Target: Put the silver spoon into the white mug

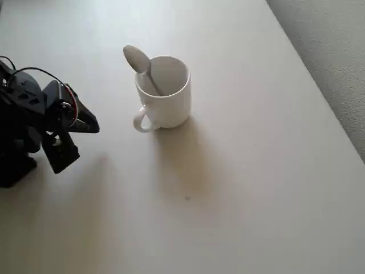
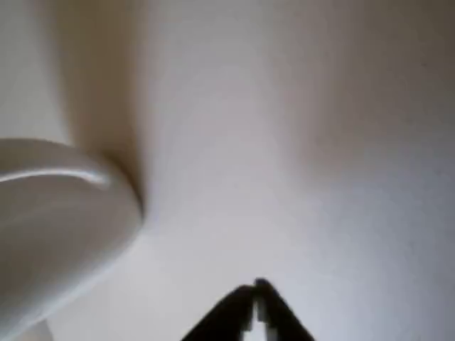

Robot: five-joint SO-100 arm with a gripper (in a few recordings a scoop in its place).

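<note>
1. On my overhead feed the black arm (image 1: 28, 120) sits at the far left edge of the pale table (image 1: 256, 188), folded low, with a black cable looping over its top and a bit of red wiring showing near the wrist.

2. The gripper (image 1: 94, 125) points rightward toward the middle of the table. Its black tips come to a single point, and on my wrist feed the gripper (image 2: 256, 298) shows its two dark fingers meeting at the tips, so I read the jaws as pressed together with nothing between them.

3. Just to the right of the gripper, with a bare strip of table between, stands the white mug (image 1: 165, 94). It is upright, its loop handle turned toward the lower left of the overhead picture, on the side nearest the arm.

4. On my wrist feed the white mug (image 2: 57, 220) shows as a blurred, curved white wall at the left edge, apart from the fingertips.

5. The silver spoon (image 1: 142, 65) stands inside the mug, handle down in the white interior. It leans against the upper-left part of the rim, and its oval bowl sticks out above and beyond the rim.

6. The mug's soft shadow falls on the table below it in the overhead picture. Past the table's right edge I see a strip of grey textured floor (image 1: 336, 51).
</note>
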